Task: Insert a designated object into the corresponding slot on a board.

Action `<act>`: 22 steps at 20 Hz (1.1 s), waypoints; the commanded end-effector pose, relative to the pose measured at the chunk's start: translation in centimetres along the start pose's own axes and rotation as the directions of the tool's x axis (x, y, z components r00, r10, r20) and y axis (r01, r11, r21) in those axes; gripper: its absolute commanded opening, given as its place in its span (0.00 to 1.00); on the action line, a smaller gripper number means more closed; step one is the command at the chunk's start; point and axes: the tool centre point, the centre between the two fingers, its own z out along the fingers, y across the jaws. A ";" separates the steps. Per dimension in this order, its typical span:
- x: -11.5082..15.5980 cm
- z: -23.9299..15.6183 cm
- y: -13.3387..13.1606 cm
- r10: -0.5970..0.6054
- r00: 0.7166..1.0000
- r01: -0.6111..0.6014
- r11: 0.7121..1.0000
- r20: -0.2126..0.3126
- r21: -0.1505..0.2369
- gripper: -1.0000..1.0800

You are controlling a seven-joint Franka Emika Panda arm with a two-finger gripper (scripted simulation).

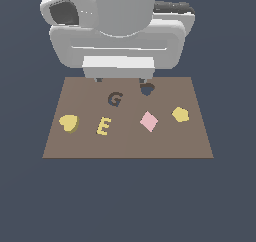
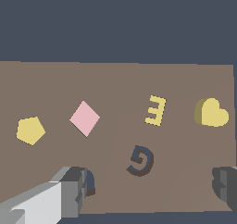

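We see a large flat brown rectangular board (image 1: pixel 128 146) lying on a dark blue-grey ground. The white and grey Panda gripper (image 1: pixel 120 79) hangs above the board's far edge in the exterior view, its two dark fingers (image 1: pixel 142 80) spread wide apart with nothing between them; the wrist view shows one finger (image 2: pixel 76 188) at each side of the picture, well separated.

The small thick yellow heart-shaped block (image 1: pixel 69 123) rests on the board near its edge at the exterior view's left, untouched and well apart from the gripper. Just beside it, toward the board's middle, lies a yellow letter E piece (image 1: pixel 103 126). Beyond the E, nearer the far edge, is a dark G-shaped cutout (image 1: pixel 115 99).

The small dark heart-shaped cutout (image 1: pixel 147 89) sits close to the far edge, directly under one fingertip, and is partly hidden by it. A pink diamond-shaped tile (image 1: pixel 148 121) lies nearer than that cutout, and a yellow pentagon block (image 1: pixel 180 114) sits near the board's edge at the exterior view's right.
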 end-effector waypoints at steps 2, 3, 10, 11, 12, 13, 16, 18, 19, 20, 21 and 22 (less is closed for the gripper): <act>0.0 0.0 0.0 -0.001 1.000 0.001 1.000 0.000 0.000 0.96; 0.0 0.0 0.0 -0.002 1.000 0.002 1.000 0.000 0.000 0.96; -0.3 0.4 0.5 -0.044 0.999 0.044 0.999 0.000 0.001 0.96; -0.4 0.5 0.6 -0.054 0.999 0.054 0.999 0.000 0.002 0.96; -0.4 0.7 0.7 -0.066 0.998 0.066 0.998 0.000 0.002 0.96; -0.5 0.8 0.9 -0.078 0.997 0.078 0.997 0.000 0.003 0.96; -0.8 1.2 1.4 -0.122 0.993 0.122 0.993 0.000 0.004 0.96; -1.0 1.6 1.8 -0.156 0.988 0.156 0.988 0.000 0.005 0.96; -1.0 1.7 2.0 -0.175 0.985 0.175 0.985 0.000 0.006 0.96; -1.1 1.9 2.3 -0.194 0.981 0.194 0.981 0.000 0.007 0.96; -1.2 2.2 2.5 -0.215 0.977 0.215 0.977 0.000 0.007 0.96; -1.3 2.4 2.8 -0.236 0.972 0.236 0.972 0.000 0.008 0.96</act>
